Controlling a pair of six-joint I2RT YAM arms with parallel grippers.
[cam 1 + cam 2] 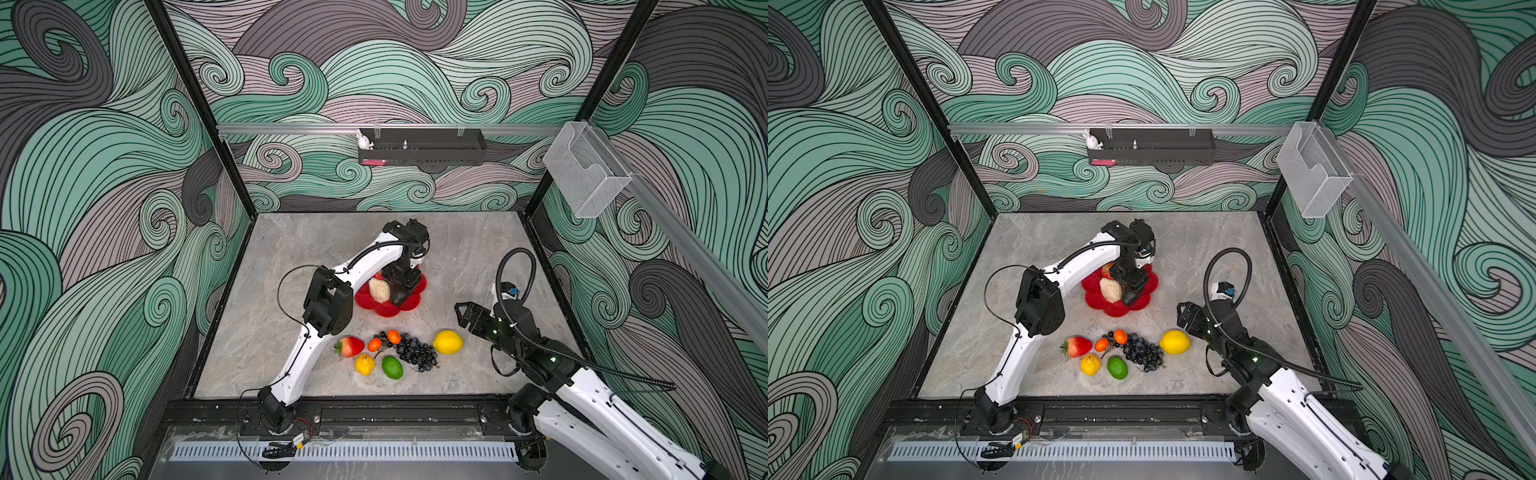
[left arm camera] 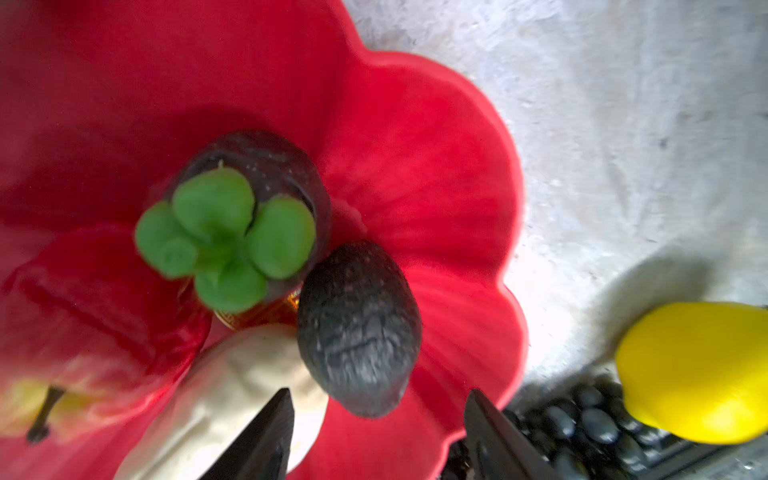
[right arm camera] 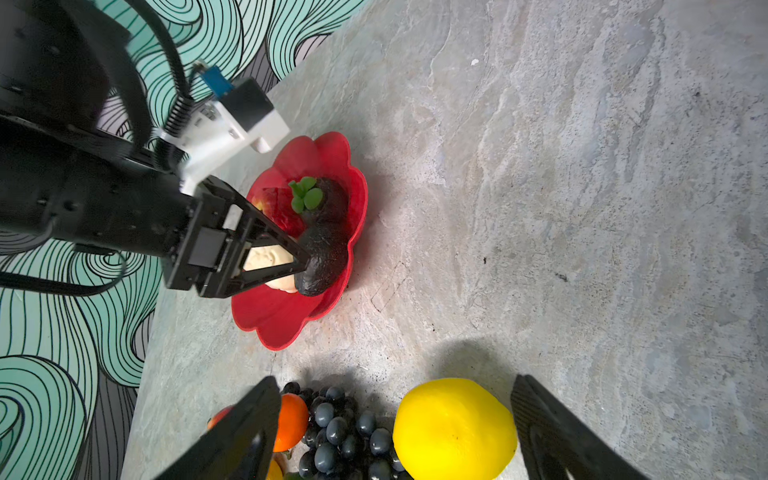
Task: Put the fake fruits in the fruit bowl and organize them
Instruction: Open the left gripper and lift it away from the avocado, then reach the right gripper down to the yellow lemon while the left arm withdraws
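Left hand (image 2: 379, 395) apart over dark fruit (image 2: 357, 328) in fruit bowl (image 2: 457, 187); retreat could knock it out. Right hand (image 3: 395, 379) apart near lemon (image 3: 453, 432); off-centre pinch may roll it.

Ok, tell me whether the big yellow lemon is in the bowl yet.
Out: the lemon lies on the table, apart from the red bowl.

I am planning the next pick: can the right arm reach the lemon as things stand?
Probably yes. The open right hand hovers near the lemon, the rightmost fruit, with only bare table between. The grapes lie on its other side, and the left arm is over the bowl.
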